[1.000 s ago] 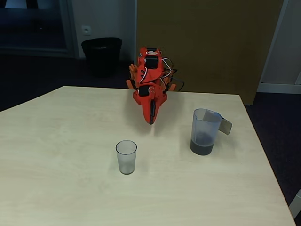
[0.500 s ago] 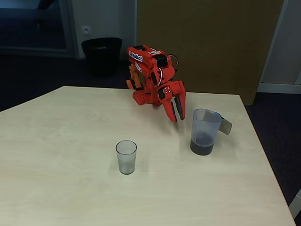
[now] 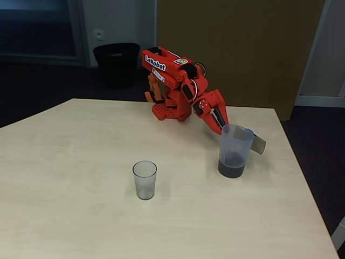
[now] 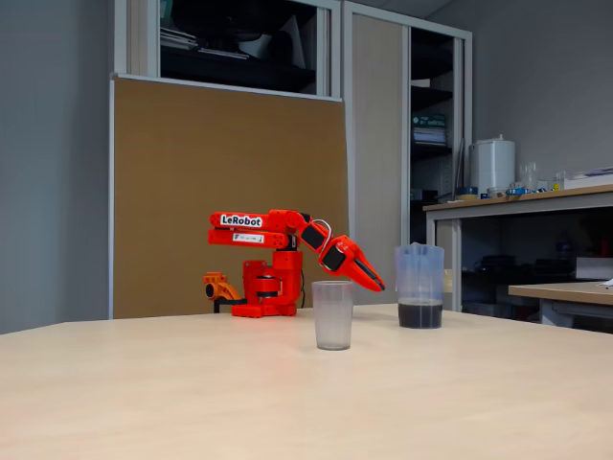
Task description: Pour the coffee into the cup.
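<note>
The cup [image 3: 144, 179] is a small clear tumbler standing upright near the middle of the table, also seen in the side-on fixed view [image 4: 332, 314]. The coffee [image 3: 231, 170] is a dark layer at the bottom of a translucent jug [image 3: 235, 141] with a handle on its right, standing at the table's right; the jug [image 4: 420, 278] and its coffee [image 4: 420, 314] show in both fixed views. My red gripper [image 3: 221, 125] reaches down to the right, its tips just left of the jug's rim. The fingers look slightly apart, holding nothing. In the side-on view the gripper [image 4: 372, 280] hangs between cup and jug.
The pale wooden table [image 3: 70, 178] has its right edge close beside the jug. The arm's base [image 3: 168, 110] sits at the far edge. A black bin [image 3: 116, 62] stands on the floor behind, and a brown board [image 3: 237, 48] backs the scene.
The arm has swung from pointing down at the table's middle toward the right, and the gripper has come up beside the jug's rim. Cup and jug have not moved.
</note>
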### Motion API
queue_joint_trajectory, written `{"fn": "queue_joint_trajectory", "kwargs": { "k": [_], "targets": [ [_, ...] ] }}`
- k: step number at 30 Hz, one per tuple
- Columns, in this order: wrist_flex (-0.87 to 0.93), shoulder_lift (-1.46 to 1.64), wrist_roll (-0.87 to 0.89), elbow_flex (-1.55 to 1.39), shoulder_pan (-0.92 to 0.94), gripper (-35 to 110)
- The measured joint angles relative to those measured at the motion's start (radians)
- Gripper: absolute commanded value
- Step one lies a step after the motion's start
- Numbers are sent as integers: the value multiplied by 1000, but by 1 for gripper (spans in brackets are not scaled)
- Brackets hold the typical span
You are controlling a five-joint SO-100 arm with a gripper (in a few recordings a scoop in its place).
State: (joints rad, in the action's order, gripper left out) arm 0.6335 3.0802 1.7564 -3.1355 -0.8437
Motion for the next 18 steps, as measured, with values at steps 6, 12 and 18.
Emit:
{"fn": "queue_joint_trajectory", "kwargs": {
  "k": [6,12,18],
  "targets": [
    [-23,-26,118,0,-77,0],
    [-107,-103,235,0,-153,0],
    [-64,-135,233,2,-133,0]
  ]
}}
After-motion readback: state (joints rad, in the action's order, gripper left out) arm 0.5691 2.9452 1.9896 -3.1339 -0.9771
